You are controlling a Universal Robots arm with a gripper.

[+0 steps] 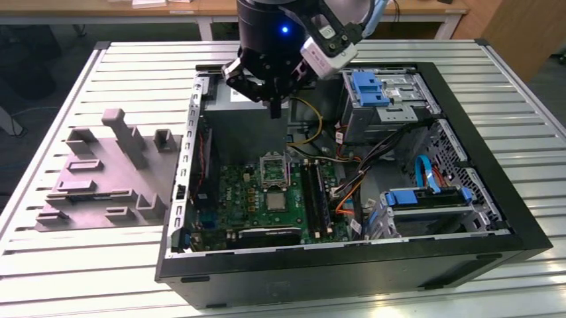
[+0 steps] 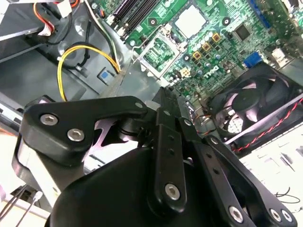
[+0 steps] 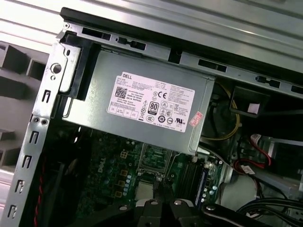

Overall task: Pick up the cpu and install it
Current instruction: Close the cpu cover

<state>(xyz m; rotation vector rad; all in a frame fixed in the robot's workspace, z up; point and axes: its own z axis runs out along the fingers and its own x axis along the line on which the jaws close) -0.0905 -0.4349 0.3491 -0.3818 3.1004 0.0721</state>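
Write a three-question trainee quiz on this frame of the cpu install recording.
1. True or false: the hand hangs over the open computer case.
2. In the exterior view, the grey fixture lies: A) on the table, to the case's left; B) to the case's right; C) inside the case.
3. Fill in: in the second wrist view, the looped cable is ____ in colour.
Key: 1 true; 2 A; 3 yellow.
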